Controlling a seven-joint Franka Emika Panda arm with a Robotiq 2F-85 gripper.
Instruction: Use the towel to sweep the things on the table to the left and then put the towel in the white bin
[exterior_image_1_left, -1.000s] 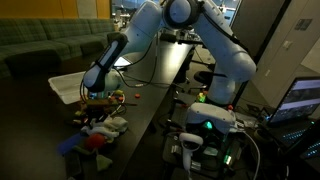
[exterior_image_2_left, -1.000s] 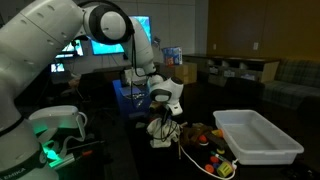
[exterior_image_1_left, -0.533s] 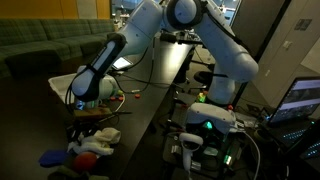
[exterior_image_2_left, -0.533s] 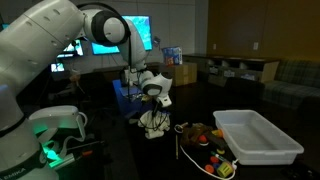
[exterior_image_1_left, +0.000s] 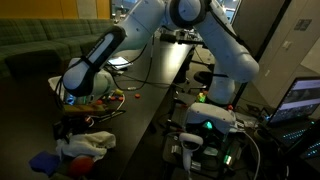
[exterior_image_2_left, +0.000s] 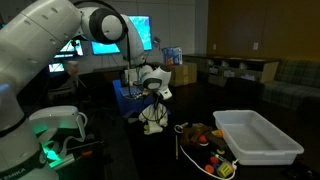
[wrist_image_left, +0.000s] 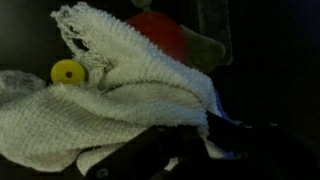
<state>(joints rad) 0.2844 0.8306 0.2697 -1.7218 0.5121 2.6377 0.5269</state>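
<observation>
Hand (exterior_image_2_left: 154, 98) is clamped narrow on the towel (exterior_image_2_left: 153, 120), which hangs bunched directly beneath it, low over the table (exterior_image_2_left: 160, 162). In an exterior view the white bin (exterior_image_2_left: 258, 137) stands well apart, with the things (exterior_image_2_left: 205, 140) between hand and bin. Fingertips are buried in cloth; whether towel touches table cannot be told

Towel (exterior_image_2_left: 153, 120) apparently on table (exterior_image_1_left: 141, 117), things (exterior_image_2_left: 205, 139) between it and white bin (exterior_image_2_left: 256, 152)

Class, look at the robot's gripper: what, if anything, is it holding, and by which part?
The gripper holds the towel, pinched at a bunched fold near its top edge. The rest of it hangs loose below.
</observation>
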